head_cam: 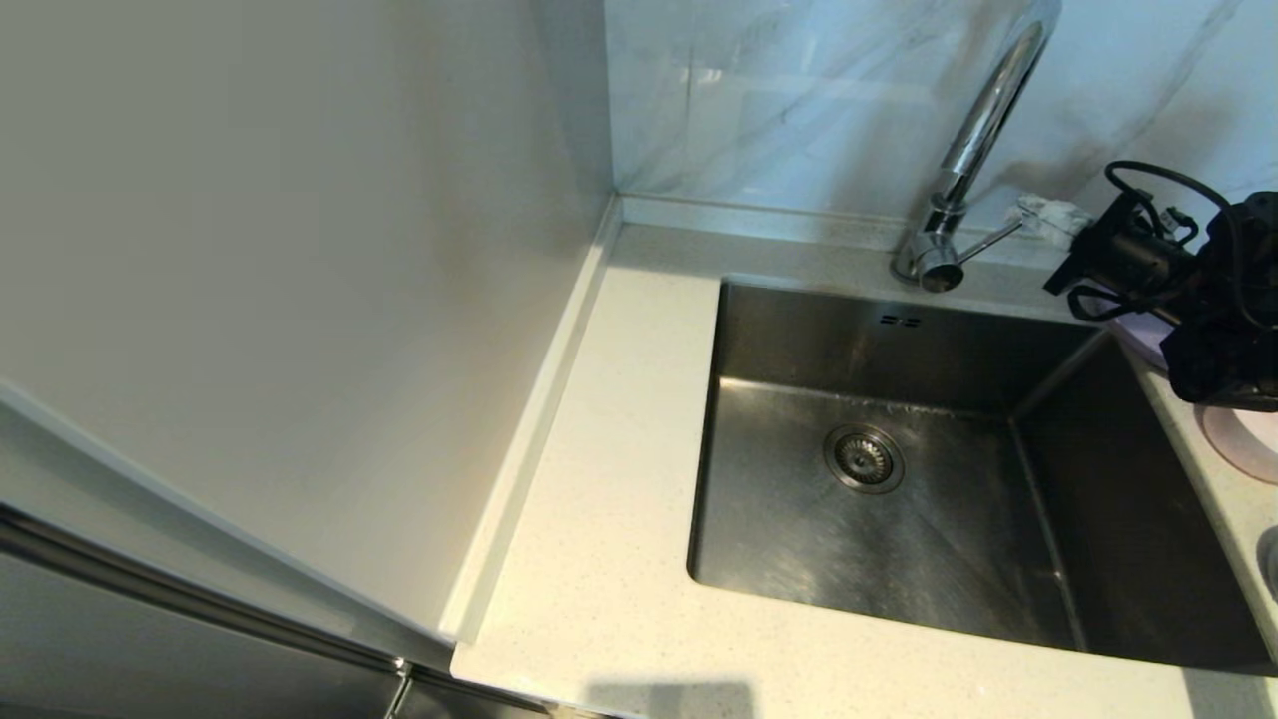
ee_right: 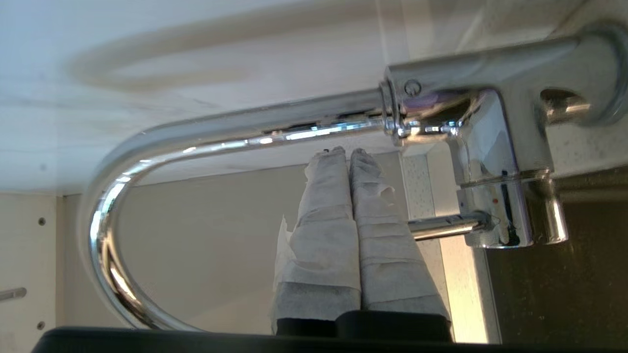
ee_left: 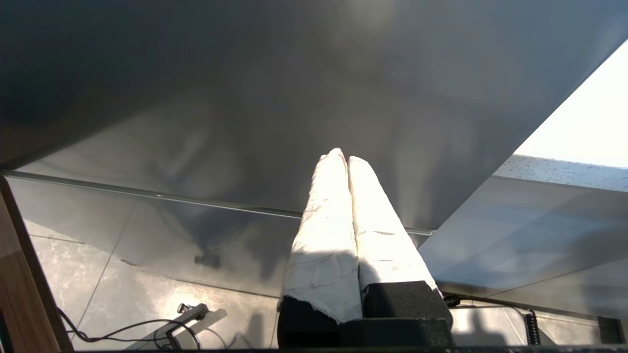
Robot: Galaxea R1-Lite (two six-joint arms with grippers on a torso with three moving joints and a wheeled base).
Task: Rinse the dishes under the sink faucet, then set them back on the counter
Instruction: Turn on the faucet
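Chrome lever [ee_right: 444, 226] just beside closed right pincer [ee_right: 347, 153], long axis crossing its fingers; nearer than parked, closed left pincer [ee_left: 342, 157].

The cream speckled table [head_cam: 609, 559] fills the lower middle of the head view, with the steel sink [head_cam: 799, 340] set into it. At the right edge, a lilac plate [head_cam: 1148, 345] and a pale pink bowl [head_cam: 1243, 439] rest on it.
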